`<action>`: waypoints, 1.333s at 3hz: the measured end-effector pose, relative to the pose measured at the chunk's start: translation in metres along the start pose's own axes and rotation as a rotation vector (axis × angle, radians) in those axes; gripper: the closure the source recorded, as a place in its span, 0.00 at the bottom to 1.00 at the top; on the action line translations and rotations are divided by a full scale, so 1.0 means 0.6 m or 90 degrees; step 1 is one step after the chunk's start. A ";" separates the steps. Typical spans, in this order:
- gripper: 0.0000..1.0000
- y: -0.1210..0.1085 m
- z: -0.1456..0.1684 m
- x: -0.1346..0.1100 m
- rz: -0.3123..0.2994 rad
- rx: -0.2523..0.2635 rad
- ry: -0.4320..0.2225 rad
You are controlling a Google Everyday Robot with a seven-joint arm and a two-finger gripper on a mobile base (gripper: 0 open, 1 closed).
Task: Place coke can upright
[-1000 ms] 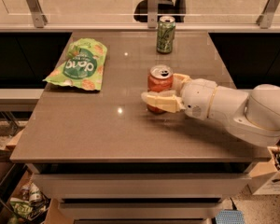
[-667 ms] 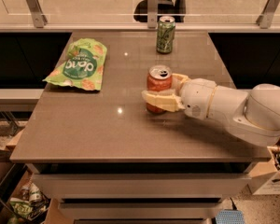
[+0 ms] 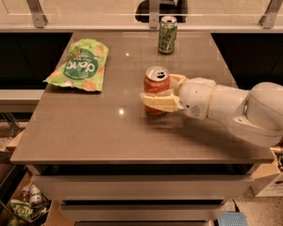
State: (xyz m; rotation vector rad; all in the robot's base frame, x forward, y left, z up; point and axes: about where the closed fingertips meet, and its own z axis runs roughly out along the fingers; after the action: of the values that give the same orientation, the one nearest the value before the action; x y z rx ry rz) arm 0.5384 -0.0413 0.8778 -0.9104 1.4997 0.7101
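The coke can [image 3: 156,81], red with a silver top, stands upright on the brown table [image 3: 99,131] near its middle. My gripper [image 3: 158,89] reaches in from the right on a white arm [image 3: 236,107]. Its cream fingers [image 3: 158,102] sit on either side of the can, one across its lower front and one behind its right side. They appear closed on the can, whose base rests on the table.
A green can [image 3: 167,35] with a silver top stands upright at the table's far edge, behind the coke can. A green snack bag [image 3: 81,65] lies flat at the far left. A glass railing runs behind the table. Boxes and clutter sit on the floor at both sides.
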 end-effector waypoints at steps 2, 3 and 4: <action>0.82 0.003 0.003 -0.003 -0.002 -0.002 0.000; 0.59 0.006 0.006 -0.005 -0.003 -0.005 0.000; 0.36 0.008 0.009 -0.008 -0.005 -0.007 -0.001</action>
State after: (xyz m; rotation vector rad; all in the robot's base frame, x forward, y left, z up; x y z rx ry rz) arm 0.5369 -0.0338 0.8814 -0.9236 1.4917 0.7141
